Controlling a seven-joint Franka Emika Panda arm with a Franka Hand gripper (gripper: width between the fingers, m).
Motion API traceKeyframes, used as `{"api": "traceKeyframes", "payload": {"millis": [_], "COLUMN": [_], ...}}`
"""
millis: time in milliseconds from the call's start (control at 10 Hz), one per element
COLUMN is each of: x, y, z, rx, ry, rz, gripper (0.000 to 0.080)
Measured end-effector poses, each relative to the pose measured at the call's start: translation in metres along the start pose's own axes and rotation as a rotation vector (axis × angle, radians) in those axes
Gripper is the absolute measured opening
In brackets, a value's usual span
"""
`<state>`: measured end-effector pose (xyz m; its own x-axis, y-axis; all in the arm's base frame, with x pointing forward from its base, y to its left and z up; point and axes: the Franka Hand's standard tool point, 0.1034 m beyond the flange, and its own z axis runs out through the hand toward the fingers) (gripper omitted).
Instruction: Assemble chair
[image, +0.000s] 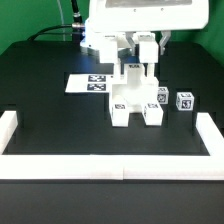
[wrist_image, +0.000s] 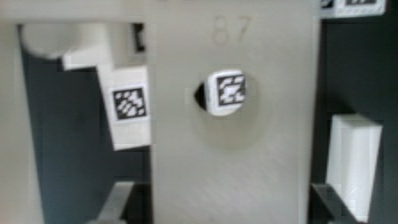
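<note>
Standing mid-worktop, exterior view: white blocky plastic chair assembly (image: 135, 110) with small black-and-white tags, on the black worktop (image: 50, 115).
Upright part: flat white plastic panel (image: 133, 75), held in the gripper, apart from the chair assembly.
Arm: big glossy white robot arm (image: 130, 18), at the far side, directly above the panel.
Loose part: small white tagged block (image: 184, 100), near the assembly on the exterior view's right, apart from it.
Marker board: thin flat white marker board (image: 90, 83), far and to the exterior view's left of the assembly.
Border: long low white border rail (image: 100, 166), along the near edge.
Wrist view, panel: fills the middle, with a square tag (wrist_image: 226, 90) beyond it showing through a round hole.
Fingers: dark fingers (wrist_image: 121, 205), set narrow, clamped on the panel's two side edges.
Behind: another white tagged part (wrist_image: 125, 100); which piece, I cannot tell.
</note>
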<state>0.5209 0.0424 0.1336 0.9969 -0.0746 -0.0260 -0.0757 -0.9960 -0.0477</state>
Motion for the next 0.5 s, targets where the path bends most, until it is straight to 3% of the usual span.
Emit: {"api": "traceKeyframes", "payload": {"millis": [200, 500], "x": [-0.0055, -0.0108], "y": [-0.0134, -0.0145], "z": [0.0037, 0.0107], "rx": [-0.003, -0.007], "ry": [-0.004, -0.014], "rz": [-0.022, -0.029], "gripper": [0.0289, 0.0289]}}
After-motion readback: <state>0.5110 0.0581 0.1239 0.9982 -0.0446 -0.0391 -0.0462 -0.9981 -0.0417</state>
